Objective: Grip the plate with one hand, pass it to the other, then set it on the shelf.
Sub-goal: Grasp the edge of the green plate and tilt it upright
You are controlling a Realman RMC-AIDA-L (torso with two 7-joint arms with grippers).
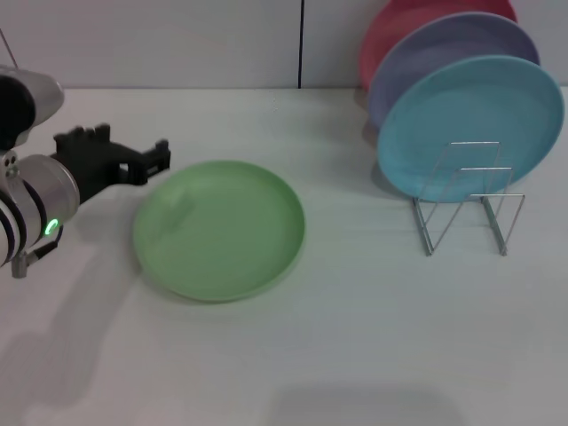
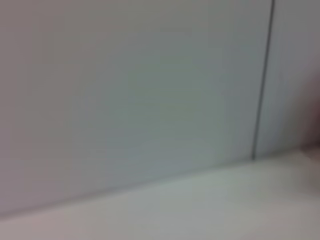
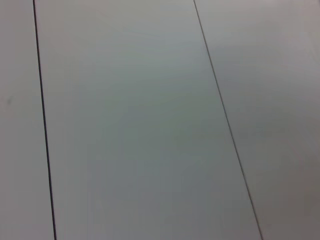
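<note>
The light green plate point(image 1: 220, 229) lies flat on the white table, left of centre in the head view. My left gripper point(image 1: 142, 158), black with a silver wrist and a green ring, hovers just beyond the plate's far left rim with its fingers pointing toward the plate. It is open, empty and not touching the plate. The silver wire shelf point(image 1: 468, 206) stands at the right. My right gripper is out of view. The wrist views show only blank wall panels and a strip of table.
The shelf holds a light blue plate point(image 1: 470, 120) upright at the front, a lavender plate point(image 1: 444, 49) behind it and a pink one point(image 1: 399, 27) at the back. A wall runs along the table's far edge.
</note>
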